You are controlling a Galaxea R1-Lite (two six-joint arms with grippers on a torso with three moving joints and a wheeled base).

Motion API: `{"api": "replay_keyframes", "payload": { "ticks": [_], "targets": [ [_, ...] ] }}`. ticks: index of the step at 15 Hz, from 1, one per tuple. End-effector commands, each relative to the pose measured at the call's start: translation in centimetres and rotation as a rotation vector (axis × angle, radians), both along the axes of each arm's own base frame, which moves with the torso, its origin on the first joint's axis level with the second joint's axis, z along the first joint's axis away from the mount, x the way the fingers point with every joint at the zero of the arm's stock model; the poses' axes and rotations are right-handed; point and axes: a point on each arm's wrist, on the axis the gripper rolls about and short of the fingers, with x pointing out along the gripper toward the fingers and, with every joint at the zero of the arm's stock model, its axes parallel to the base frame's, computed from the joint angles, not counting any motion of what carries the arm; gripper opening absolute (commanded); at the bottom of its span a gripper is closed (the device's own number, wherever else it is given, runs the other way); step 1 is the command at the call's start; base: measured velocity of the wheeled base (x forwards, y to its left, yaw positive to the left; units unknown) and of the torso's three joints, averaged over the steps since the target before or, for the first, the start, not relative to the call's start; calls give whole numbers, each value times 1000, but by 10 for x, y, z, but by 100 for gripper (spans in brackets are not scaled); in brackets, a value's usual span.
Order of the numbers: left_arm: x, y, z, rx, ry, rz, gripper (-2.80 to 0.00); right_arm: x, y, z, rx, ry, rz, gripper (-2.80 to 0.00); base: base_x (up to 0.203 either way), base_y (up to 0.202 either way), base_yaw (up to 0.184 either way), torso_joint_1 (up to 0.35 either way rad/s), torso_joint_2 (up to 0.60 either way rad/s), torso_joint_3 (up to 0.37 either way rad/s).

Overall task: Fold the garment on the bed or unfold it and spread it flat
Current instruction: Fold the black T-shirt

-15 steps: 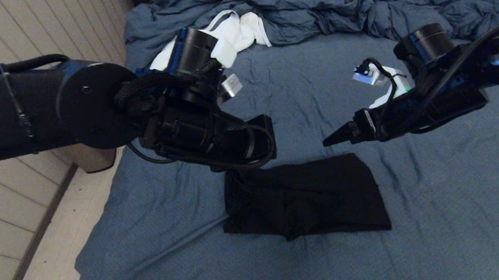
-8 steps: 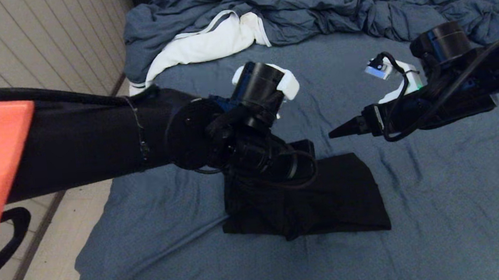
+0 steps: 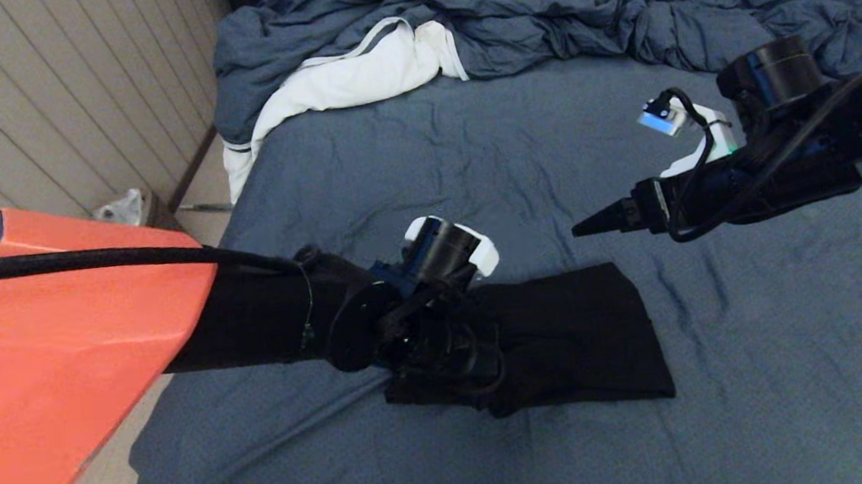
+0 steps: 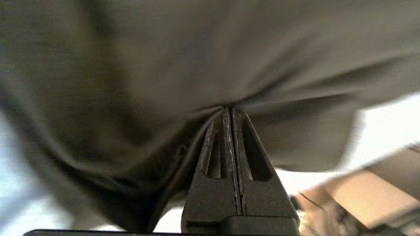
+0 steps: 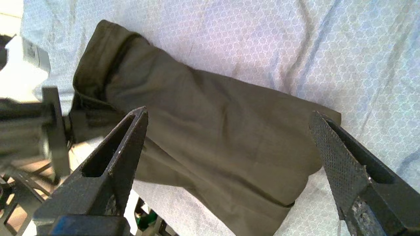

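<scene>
Left gripper [image 4: 228,113] pressed tight together, tips pressing into the black T-shirt [image 3: 567,339] at its left end, cloth puckered around the tips in the left wrist view. In the head view, down low on the left side of the shirt, with the fingers themselves hidden under the wrist and cables. Right gripper [image 5: 229,144] wide apart and holding nothing, up in the air just past the far right side of the shirt, pointing left. Shirt lying in the middle of the bed [image 3: 770,399], nearer the left edge, bunched into a small flat bundle of a few layers. No sleeves, collar or moon picture to be seen, only plain black cloth. Looks folded up already, or just about to be opened; hard to say which way the job is going. If folding, most of it done, maybe one more tuck left. If spreading flat, nearly all still to do. Far side of the bed piled with a rumpled blue-grey duvet [image 3: 535,10] and a white cloth with a grey stripe [image 3: 352,76], well apart from the shirt. Near left corner of the head view blocked by the big orange arm cover [image 3: 56,373]. Shirt edge under the left wrist out of sight.
</scene>
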Motion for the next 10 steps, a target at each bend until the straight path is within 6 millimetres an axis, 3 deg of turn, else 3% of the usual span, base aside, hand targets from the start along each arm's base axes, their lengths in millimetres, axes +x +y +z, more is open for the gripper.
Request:
{"api": "replay_keyframes", "payload": {
  "ticks": [1, 5, 9, 10],
  "targets": [
    [-4, 24, 5, -7, -19, 34, -280, 1, 1, -2, 0, 9, 6, 0, 0, 0, 0, 0, 0, 0],
    [-20, 52, 27, -47, -64, 53, -280, 3, 3, -7, -3, 22, 10, 0, 0, 0, 0, 0, 0, 0],
    [-24, 85, 46, -98, -94, 124, -280, 3, 5, -7, -3, 23, 17, 0, 0, 0, 0, 0, 0, 0],
    [-27, 92, 52, -120, -102, 141, -280, 2, 5, -8, -5, 25, 19, -280, 0, 0, 0, 0, 0, 0]
  ]
}}
